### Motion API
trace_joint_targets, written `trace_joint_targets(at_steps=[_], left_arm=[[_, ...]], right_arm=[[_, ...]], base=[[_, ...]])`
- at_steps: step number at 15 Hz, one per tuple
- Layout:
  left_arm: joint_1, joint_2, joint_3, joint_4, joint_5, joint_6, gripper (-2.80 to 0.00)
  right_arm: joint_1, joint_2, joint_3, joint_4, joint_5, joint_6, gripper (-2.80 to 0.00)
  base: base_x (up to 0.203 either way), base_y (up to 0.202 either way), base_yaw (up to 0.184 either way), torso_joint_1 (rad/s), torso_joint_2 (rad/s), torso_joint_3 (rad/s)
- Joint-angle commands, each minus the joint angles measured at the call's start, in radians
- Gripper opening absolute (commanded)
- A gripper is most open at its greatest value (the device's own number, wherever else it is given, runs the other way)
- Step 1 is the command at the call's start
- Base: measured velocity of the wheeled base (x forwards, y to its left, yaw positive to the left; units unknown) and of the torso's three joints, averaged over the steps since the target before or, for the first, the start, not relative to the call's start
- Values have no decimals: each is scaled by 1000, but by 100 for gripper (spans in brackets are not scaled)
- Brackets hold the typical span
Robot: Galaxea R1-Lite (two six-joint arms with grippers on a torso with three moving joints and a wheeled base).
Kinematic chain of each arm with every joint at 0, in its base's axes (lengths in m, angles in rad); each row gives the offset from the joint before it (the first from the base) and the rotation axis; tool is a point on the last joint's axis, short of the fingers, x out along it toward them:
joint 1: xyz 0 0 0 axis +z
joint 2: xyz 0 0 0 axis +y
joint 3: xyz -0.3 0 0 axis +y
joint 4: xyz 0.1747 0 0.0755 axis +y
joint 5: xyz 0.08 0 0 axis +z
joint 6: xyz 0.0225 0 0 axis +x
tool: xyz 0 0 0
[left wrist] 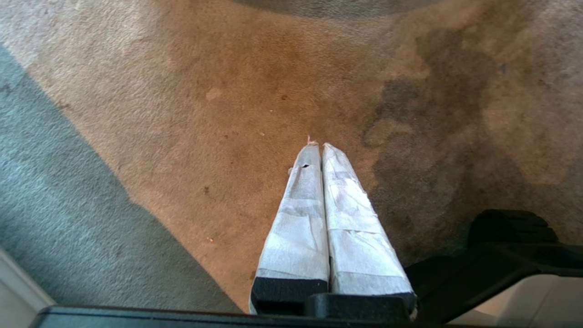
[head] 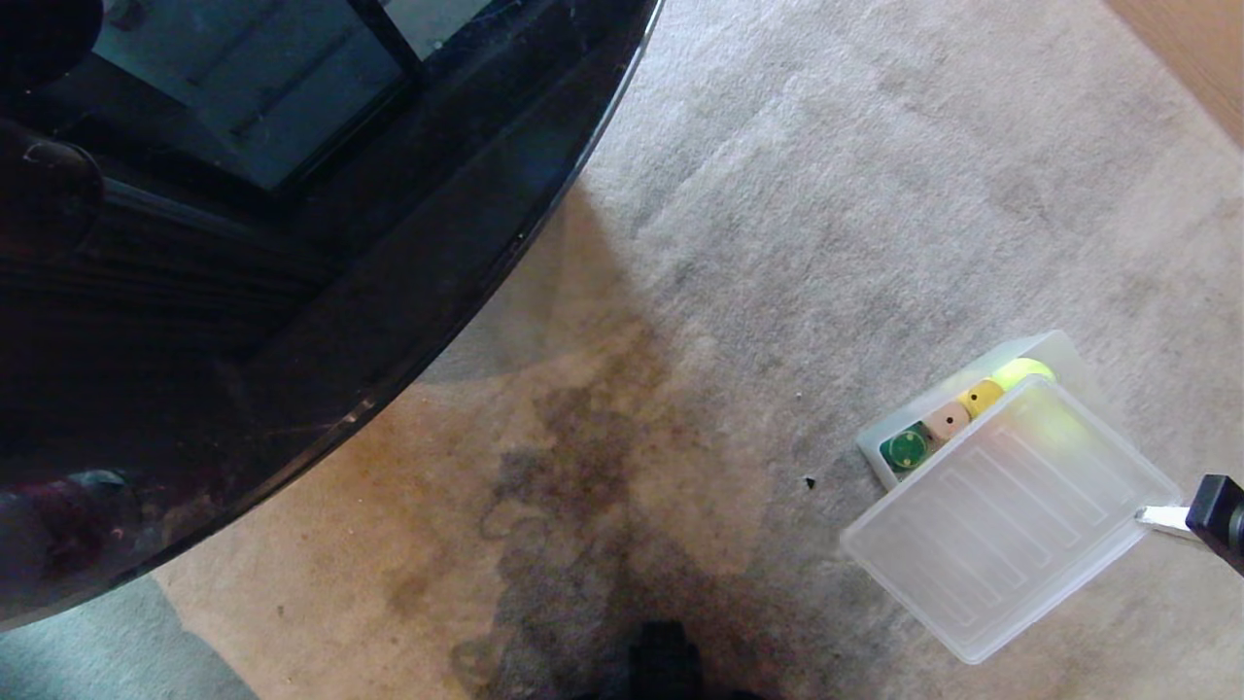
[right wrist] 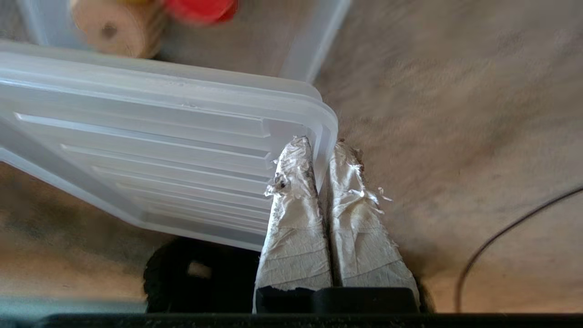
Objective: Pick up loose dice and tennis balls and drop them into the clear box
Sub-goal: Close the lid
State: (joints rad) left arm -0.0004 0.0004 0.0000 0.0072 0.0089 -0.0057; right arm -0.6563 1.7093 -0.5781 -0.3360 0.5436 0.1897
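The right gripper [right wrist: 324, 148] is clenched on one corner of the ribbed lid [head: 1011, 510], held above the clear box [head: 1054, 348] on the carpet, lid shifted toward the robot, leaving the dice [head: 948, 420] row exposed. The left gripper [left wrist: 319, 148] hangs closed, empty, farther away.

Daylight is cast across the carpet [head: 875, 194], which is bright at the far right and dimmed by a broad shadow beneath the dark glossy worktop [head: 292, 292], where reflections are seen. Motion blur is shown in the right wrist view; the red die [right wrist: 200, 7] is smeared.
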Motion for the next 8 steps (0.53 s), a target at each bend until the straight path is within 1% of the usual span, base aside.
trace_joint_targets(at_steps=[1,5,6,8], left_arm=[[0,0,0,0,0,0,-280],[0,0,0,0,0,0,-280],[0,0,0,0,0,0,-280],[0,0,0,0,0,0,-280]], right_arm=[[-50,25,-13,15,-3,-22,-280],[-101,30,-36,23,-4,-22,-280],[-123,30,-38,21,4,-16,-280],[-126,31,-35,20,20,16,-280]], base=[[0,0,0,0,0,0],[0,0,0,0,0,0],[0,0,0,0,0,0],[0,0,0,0,0,0]])
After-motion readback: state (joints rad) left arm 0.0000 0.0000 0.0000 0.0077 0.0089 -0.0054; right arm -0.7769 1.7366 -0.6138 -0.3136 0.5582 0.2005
